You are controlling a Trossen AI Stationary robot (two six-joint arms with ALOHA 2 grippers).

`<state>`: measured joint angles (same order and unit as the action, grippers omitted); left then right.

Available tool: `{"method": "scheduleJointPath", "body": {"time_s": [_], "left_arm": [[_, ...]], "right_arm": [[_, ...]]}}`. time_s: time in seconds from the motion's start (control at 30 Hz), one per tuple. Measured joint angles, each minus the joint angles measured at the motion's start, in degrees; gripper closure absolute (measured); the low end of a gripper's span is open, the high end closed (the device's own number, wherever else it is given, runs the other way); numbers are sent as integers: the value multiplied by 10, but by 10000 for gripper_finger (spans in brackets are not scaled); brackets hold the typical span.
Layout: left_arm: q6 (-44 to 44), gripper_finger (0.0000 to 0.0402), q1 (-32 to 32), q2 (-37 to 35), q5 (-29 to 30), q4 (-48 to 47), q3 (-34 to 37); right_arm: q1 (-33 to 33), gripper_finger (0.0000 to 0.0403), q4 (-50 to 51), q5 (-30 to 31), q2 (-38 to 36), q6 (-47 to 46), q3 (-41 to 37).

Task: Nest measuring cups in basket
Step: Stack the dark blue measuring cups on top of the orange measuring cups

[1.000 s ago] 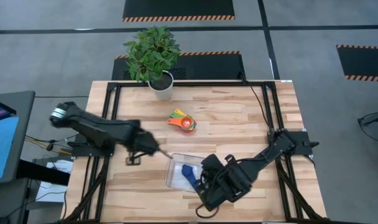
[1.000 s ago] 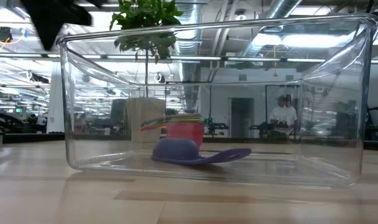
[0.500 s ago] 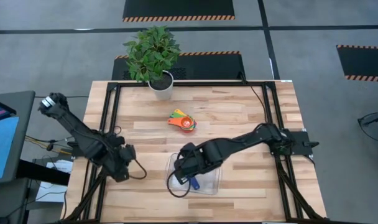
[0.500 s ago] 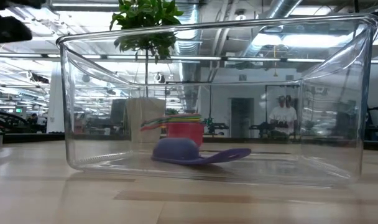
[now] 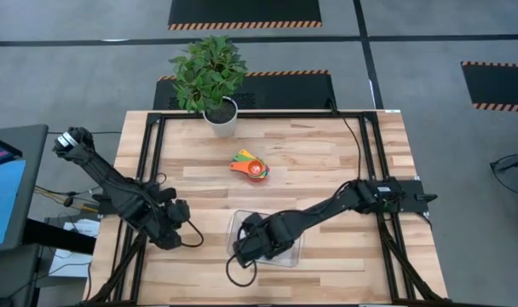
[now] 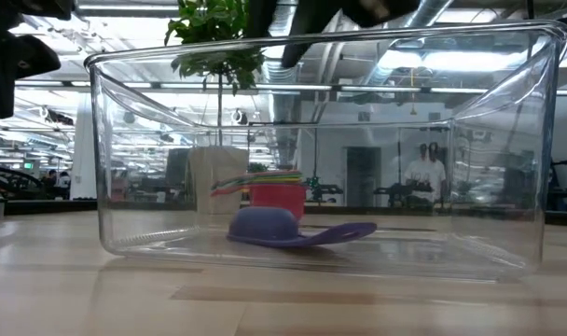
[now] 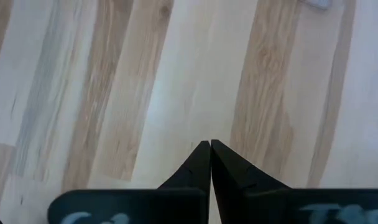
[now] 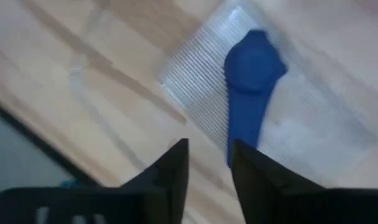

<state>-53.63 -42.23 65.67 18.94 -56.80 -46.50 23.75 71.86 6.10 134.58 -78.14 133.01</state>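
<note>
A dark blue measuring cup point(image 8: 254, 62) lies upside down on the floor of the clear basket point(image 5: 290, 252), rim down, with its handle point(image 6: 344, 231) flat. My right gripper point(image 8: 211, 149) hangs open above the basket's left part, over the end of that handle, pointing down and touching nothing. In the high view the arm hides the cup. A stack of orange, yellow, green and red cups point(image 5: 250, 165) stands on the table beyond the basket. My left gripper point(image 7: 209, 146) is shut over bare wood near the table's left edge point(image 5: 169, 234).
A white pot with a green plant point(image 5: 218, 115) stands at the table's far edge. Black frame rails point(image 5: 152, 170) run along the table's sides. Bare wood lies between the basket and the cup stack.
My left gripper has drawn back from the basket's left corner toward the table's left edge and sunk. My right gripper has swung from the basket's near right side across it toward the left and come down over it. The blue cup has stayed where it was.
</note>
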Motion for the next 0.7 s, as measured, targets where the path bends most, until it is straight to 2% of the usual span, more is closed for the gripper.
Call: {"method": "scheduleJointPath", "body": {"time_s": [0.2,0.33,0.43,0.7], "left_arm": [[21,401,6,0,1,27,0],[45,401,6,0,21,48,0],[64,401,7,0,29,50,0],[74,401,7,0,29,53,0]], "right_arm": [[-7,187,9,11,24,-53,-2],[-11,145,2,-25,49,-103,-4],[-10,133,-10,-43,53,-133,-1],[-11,132,-1,-44,64,-193,-3]]}}
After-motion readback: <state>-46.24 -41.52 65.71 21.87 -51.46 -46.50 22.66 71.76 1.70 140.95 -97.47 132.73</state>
